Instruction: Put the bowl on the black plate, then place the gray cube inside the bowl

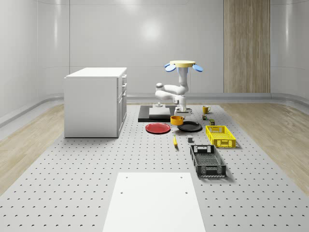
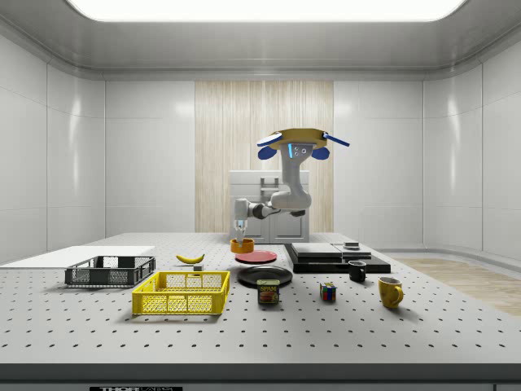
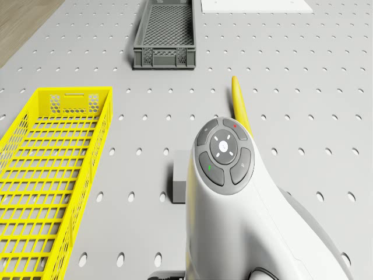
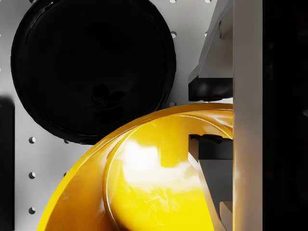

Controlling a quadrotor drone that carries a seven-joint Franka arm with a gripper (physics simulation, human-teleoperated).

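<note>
table [image 1: 72, 183]: big perforated work surface, carries everything; white cabinet [image 1: 95, 101] at whole-scene view's left, well apart from the action.
drone [image 1: 183, 65]: hovers above the table's far part, over/behind the plates; yellow disc body w/ blue rotors. In side view it hangs in front of the cabinet.
arm [image 2: 281, 195]: white, bent down and toward side view's left; wrist ends right above the bowl.
crates: yellow basket [image 1: 220, 136] and dark grey crate [image 1: 207, 160] on whole-scene view's right, nearer the camera than the plates. Not part of the job.
black plate [image 4: 91, 67]: flat on table, just beside red plate [image 1: 158, 128]. In wrist view it sits past the bowl's rim, bare, nothing on it.
bowl [image 4: 159, 178]: orange-yellow, held off the table in side view, above the red plate/black plate area, not yet over the black plate's middle.
gripper [image 4: 209, 115]: pinching the bowl's wall, one finger outside the rim, one inside.
gray cube [image 3: 179, 184]: on table, btwn yellow basket and banana [image 3: 240, 105] in drone view, partly behind the arm. Untouched.
step: 1st half, bowl lifted, in transit to black plate; cube part not begun.
next: prob. carry bowl sideways til centred over black plate, lower, let go only once the base sits flat; then go for cube.
risk: rim pinch is off-centre, so bowl may tilt on release.
</note>
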